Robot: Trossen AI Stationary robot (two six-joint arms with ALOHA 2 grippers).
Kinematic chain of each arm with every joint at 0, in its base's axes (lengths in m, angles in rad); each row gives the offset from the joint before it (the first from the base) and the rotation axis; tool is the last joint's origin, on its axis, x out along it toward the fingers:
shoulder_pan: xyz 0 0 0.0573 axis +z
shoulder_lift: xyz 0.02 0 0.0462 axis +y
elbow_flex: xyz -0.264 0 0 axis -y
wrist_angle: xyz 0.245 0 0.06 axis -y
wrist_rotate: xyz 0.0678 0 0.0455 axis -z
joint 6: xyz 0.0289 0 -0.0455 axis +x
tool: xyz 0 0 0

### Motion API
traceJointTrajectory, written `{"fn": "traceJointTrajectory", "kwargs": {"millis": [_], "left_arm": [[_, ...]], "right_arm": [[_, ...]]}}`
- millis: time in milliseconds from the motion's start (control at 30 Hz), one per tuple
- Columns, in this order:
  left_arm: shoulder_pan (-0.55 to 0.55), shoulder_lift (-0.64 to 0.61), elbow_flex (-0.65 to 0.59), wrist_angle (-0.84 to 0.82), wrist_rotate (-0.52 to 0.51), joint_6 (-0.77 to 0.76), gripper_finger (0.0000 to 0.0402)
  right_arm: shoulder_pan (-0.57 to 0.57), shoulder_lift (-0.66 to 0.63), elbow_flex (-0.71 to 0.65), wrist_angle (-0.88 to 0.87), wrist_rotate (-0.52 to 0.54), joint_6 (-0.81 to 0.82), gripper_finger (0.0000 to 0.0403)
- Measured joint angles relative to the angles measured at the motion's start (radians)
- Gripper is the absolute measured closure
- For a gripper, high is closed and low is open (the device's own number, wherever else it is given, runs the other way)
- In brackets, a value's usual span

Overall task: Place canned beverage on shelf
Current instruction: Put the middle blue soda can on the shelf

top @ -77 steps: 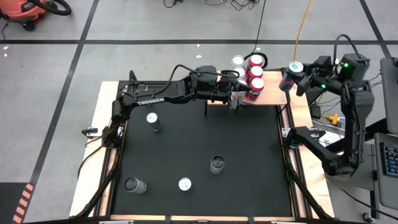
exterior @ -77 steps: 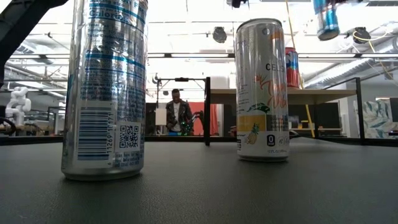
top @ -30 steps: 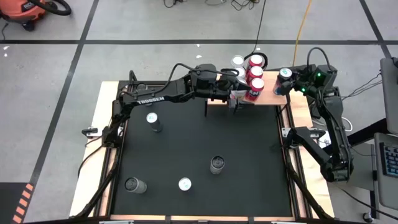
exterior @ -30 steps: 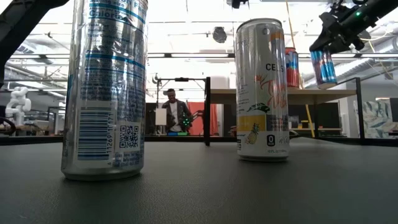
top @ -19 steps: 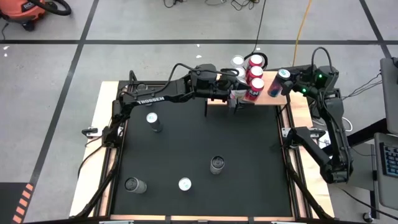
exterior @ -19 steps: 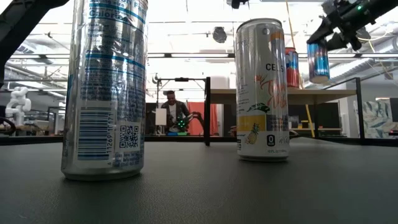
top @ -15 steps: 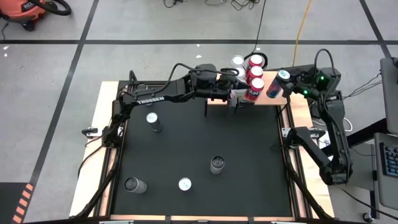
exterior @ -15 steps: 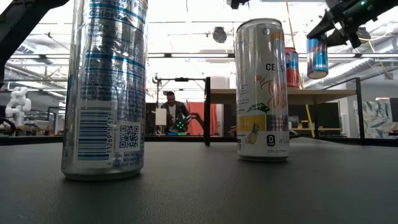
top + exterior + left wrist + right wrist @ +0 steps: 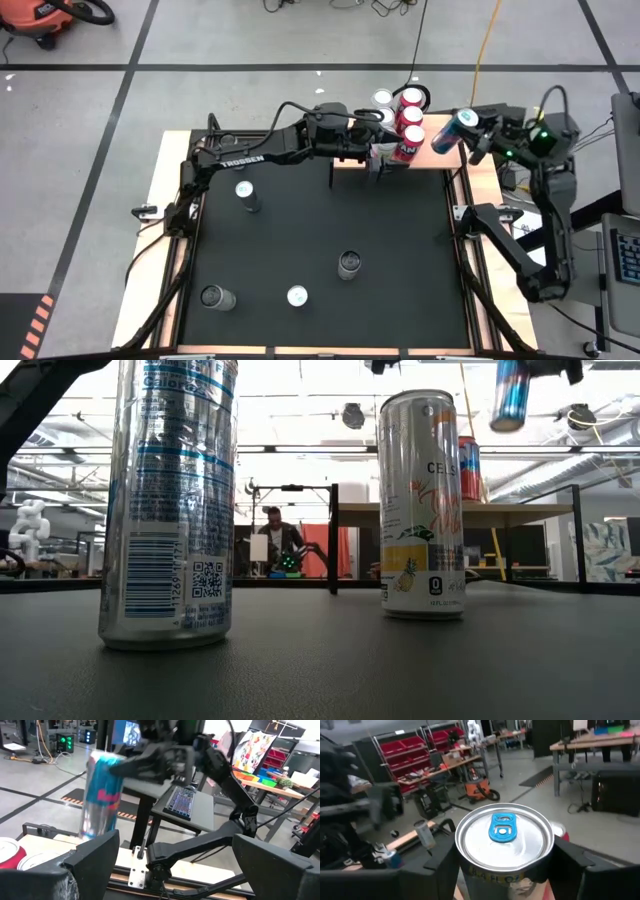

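Blue can (image 9: 447,131) clamped in right tool (image 9: 478,133), tilted above shelf (image 9: 436,157).

Grey floor (image 9: 80,100), red bins (image 9: 402,747)

Black table top (image 9: 400,250) with a wooden shelf (image 9: 445,158) at its far right corner.
Four cans (image 9: 349,264) stand on the table; red cans (image 9: 408,143) and silver cans (image 9: 382,98) on the shelf.
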Motion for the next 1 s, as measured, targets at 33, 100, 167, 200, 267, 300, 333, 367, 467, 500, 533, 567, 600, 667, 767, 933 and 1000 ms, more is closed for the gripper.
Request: {"fn": "traceJointTrajectory", "kwargs": {"millis": [33,100,167,200,267,300,333,367,467,500,533,567,600,667,767,933,1000], "left_arm": [[0.000,0.000,0.000,0.004,-0.001,-0.001,0.0011],[0.000,0.000,0.001,0.005,-0.012,-0.002,0.0011],[0.000,0.000,0.012,-0.007,-0.023,-0.002,0.0011],[0.000,0.000,0.022,-0.011,-0.024,-0.003,0.0011],[0.001,0.000,0.044,-0.008,-0.025,-0.003,0.0011],[0.003,-0.001,0.055,-0.005,-0.025,-0.003,0.0011],[0.005,-0.002,0.065,-0.003,-0.025,-0.003,0.0011],[0.008,-0.003,0.074,-0.003,-0.024,-0.007,0.0011],[0.022,-0.003,0.089,-0.006,0.022,-0.038,0.0011],[0.025,-0.003,0.090,-0.006,0.040,-0.052,0.0011],[0.028,-0.002,0.091,-0.006,0.055,-0.056,0.0011],[0.028,-0.003,0.091,-0.006,0.068,-0.055,0.0011],[0.028,-0.003,0.091,-0.006,0.075,-0.050,0.0011],[0.022,-0.002,0.091,0.001,0.076,-0.023,0.0011],[0.015,-0.002,0.091,0.030,0.078,0.001,0.0011],[0.011,-0.002,0.091,0.100,0.032,-0.005,0.0011],[0.011,-0.002,0.091,0.133,0.021,-0.028,0.0011]], "right_arm": [[0.003,0.006,0.026,-0.014,0.000,0.000,0.0190],[0.010,0.021,0.078,-0.039,-0.005,0.000,0.0190],[0.014,0.038,0.129,-0.052,-0.037,0.010,0.0190],[0.016,0.048,0.152,-0.059,-0.057,0.019,0.0190],[0.021,0.068,0.197,-0.064,-0.117,0.046,0.0190],[0.023,0.078,0.217,-0.062,-0.146,0.065,0.0190],[0.024,0.087,0.235,-0.060,-0.174,0.081,0.0190],[0.024,0.096,0.251,-0.061,-0.198,0.098,0.0190],[0.024,0.116,0.291,-0.061,-0.244,0.134,0.0190],[0.024,0.122,0.303,-0.060,-0.255,0.142,0.0190],[0.024,0.128,0.314,-0.059,-0.264,0.149,0.0190],[0.024,0.134,0.325,-0.054,-0.271,0.156,0.0190],[0.024,0.141,0.336,-0.046,-0.281,0.165,0.0190],[0.024,0.156,0.359,-0.027,-0.296,0.194,0.0190],[0.024,0.182,0.394,0.048,-0.323,0.256,0.0190],[0.024,0.237,0.450,0.195,-0.363,0.361,0.0190],[0.024,0.268,0.474,0.246,-0.366,0.387,0.0190]]}}
